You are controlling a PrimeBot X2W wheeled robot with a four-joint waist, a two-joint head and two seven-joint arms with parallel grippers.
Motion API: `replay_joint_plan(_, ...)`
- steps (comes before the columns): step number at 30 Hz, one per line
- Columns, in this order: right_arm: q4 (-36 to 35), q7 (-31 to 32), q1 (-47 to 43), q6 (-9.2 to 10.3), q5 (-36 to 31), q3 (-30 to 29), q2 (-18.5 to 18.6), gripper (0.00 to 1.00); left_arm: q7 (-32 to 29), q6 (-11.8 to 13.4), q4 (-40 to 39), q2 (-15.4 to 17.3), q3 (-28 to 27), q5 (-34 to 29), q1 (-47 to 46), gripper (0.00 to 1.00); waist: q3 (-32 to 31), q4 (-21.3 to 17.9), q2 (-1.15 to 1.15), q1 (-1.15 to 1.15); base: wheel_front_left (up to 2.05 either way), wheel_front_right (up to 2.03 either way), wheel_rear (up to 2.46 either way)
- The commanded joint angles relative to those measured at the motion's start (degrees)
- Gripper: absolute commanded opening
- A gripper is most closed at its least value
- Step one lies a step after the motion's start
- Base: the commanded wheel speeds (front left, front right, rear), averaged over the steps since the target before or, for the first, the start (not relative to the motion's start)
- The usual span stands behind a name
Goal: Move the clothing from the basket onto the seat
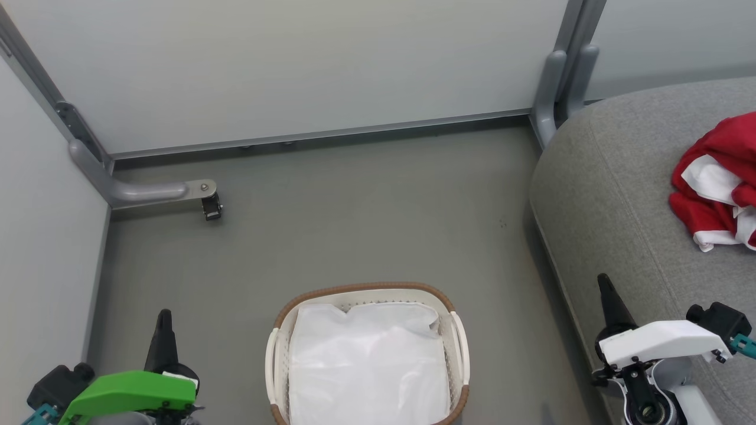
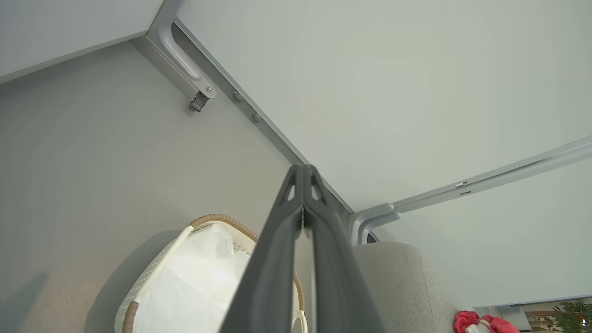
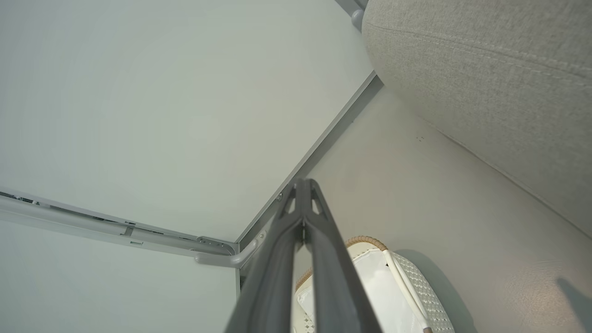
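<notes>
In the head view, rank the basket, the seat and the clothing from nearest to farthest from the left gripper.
1. The basket, on the floor just to the right of the left gripper.
2. The seat, across the floor on the right side.
3. The clothing, lying on the seat by the view's right edge.

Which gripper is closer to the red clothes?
Right. The right gripper is over the seat's edge, a little short of the clothes lying on it. The left gripper is on the far side of the basket, much farther away.
</notes>
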State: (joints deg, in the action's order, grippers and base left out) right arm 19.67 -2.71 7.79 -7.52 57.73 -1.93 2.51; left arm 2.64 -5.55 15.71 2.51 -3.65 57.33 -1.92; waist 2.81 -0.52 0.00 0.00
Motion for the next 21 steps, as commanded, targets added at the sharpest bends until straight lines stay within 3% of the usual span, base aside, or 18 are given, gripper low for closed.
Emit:
replay_joint_plan(1, -1.00, 0.44, 0.19, 0.02, 1.73, -0.44, 0.30, 0.00, -0.33, -0.41, -0.68, 0.34, -0.34, 1.75, -1.71, 0.00, -0.05, 0.02, 0.00, 0.00, 0.00, 0.00, 0.00)
replay_joint_plan(21, -2.71, 3.59, -0.60, 0.03, 13.25, -1.96, 0.38, 0.00, -3.51, -1.02, -1.07, 0.42, -1.28, 13.40, -2.81, 0.00, -0.78, 0.16, 0.00, 0.00, 0.00, 0.00, 0.00)
